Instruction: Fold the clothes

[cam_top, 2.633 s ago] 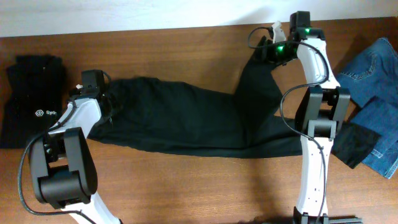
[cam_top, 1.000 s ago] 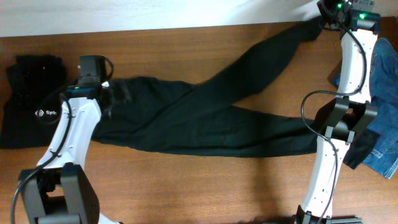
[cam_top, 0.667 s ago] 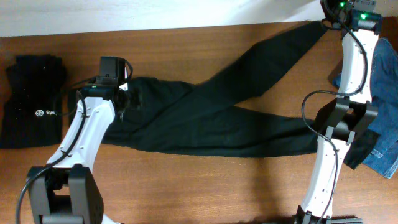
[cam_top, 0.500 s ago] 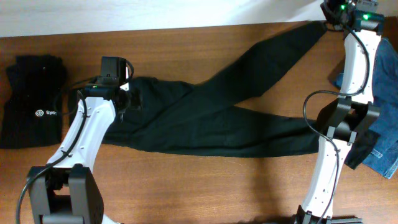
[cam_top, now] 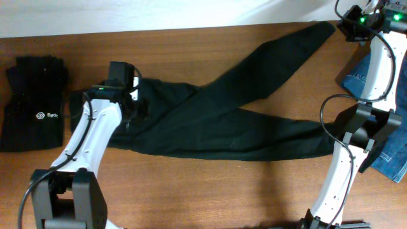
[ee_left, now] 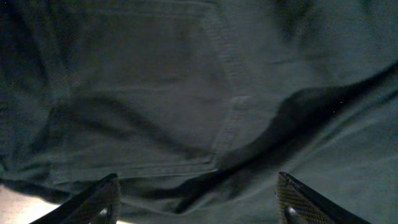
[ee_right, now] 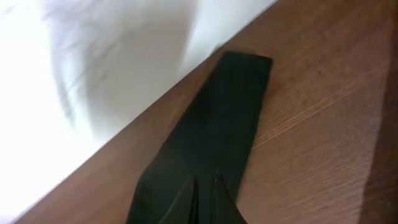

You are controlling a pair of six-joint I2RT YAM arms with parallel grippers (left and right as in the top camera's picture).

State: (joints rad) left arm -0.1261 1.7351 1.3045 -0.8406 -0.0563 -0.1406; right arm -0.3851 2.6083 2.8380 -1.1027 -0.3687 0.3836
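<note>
**Trousers spread flat, first fold not yet begun**

The black trousers (cam_top: pixel 222 121) lie open on the wooden table (cam_top: pixel 191 191) with their legs splayed in a V. One leg runs to the far edge, and its cuff (ee_right: pixel 244 78) lies flat, near the right gripper (cam_top: pixel 351 22) but apart from it. The other leg lies nearer the robot.

The waist and a back pocket (ee_left: pixel 143 106) sit directly under and ahead of the left gripper (ee_left: pixel 198 202). Its fingers (ee_left: pixel 102 199) stand wide apart over the cloth and grip nothing. The right gripper's fingers are together.

The step in hand looks like straightening before the fold. The next move probably calls for pinching the far leg at its cuff and carrying it onto the other leg. A black logo garment (cam_top: pixel 35 105) and denim jeans (cam_top: pixel 356 76) lie outboard of the grippers.
</note>
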